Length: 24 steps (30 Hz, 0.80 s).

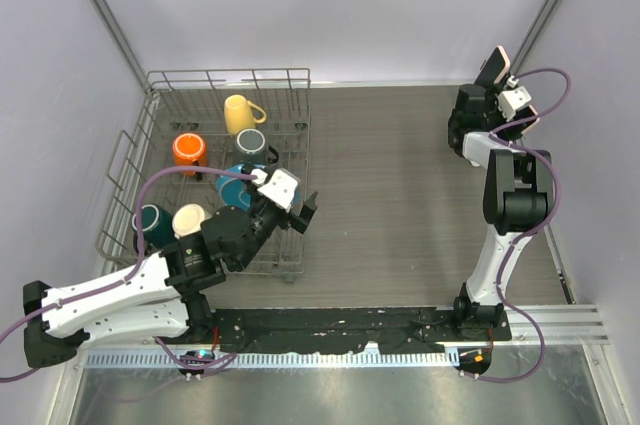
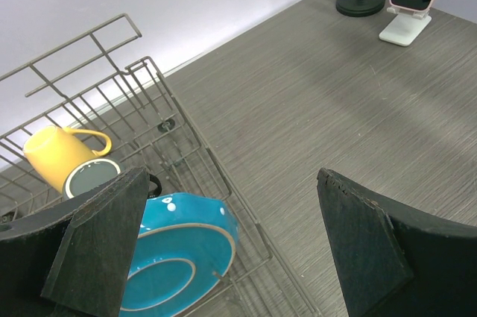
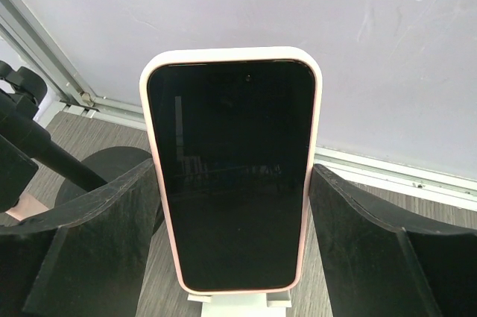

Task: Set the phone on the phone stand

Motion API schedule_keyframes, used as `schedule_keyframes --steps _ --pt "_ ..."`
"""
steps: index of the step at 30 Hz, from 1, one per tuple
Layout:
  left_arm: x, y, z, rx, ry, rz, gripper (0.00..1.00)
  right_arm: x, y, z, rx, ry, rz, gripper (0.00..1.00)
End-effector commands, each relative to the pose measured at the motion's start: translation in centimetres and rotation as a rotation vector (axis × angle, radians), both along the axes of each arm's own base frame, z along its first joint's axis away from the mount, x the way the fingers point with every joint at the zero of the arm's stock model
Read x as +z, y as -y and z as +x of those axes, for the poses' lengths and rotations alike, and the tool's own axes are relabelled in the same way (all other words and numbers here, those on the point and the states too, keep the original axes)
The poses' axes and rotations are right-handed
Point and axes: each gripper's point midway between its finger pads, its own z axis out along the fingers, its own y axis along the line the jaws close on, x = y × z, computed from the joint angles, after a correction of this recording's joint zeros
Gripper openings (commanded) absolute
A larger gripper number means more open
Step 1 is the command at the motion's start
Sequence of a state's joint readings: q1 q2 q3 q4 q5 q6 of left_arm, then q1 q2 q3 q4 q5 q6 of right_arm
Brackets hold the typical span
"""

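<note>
Pink-cased phone (image 3: 232, 175), dark screen, upright at the tabletop's (image 1: 400, 175) far right corner, lower end on a white rest (image 3: 238, 303). Right fingers (image 3: 97, 242) closed against both its long edges. Black phone stand (image 2: 360, 5) just beside, holding another pink-cased phone. Left fingers (image 2: 97, 250) wide apart, empty, over the wire rack (image 1: 228, 75) edge.

Wire rack (image 1: 130, 163), yellow mug (image 1: 240, 113), orange mug (image 1: 187, 150) inside

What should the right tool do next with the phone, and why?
Probably open and let go. The phone stands upright between the fingers of the right tool, its bottom at a white holder, while the black phone stand sits apart beside it. Already at the holder, it can be released there; whether the grip is firm I cannot tell.
</note>
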<state>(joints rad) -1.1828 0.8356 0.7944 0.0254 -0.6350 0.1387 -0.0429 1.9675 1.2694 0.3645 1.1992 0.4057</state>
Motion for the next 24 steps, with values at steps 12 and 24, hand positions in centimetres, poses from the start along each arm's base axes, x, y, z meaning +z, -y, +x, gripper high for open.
schedule_keyframes --steps 12,24 --pt "1.4 0.0 0.1 0.008 0.019 -0.042 0.99 1.6 -0.4 1.1 -0.017 0.079 -0.008 0.0" --pt "1.5 0.0 0.1 0.008 0.018 -0.046 0.99 0.1 -1.2 1.0 0.022 0.05 0.015 0.16"
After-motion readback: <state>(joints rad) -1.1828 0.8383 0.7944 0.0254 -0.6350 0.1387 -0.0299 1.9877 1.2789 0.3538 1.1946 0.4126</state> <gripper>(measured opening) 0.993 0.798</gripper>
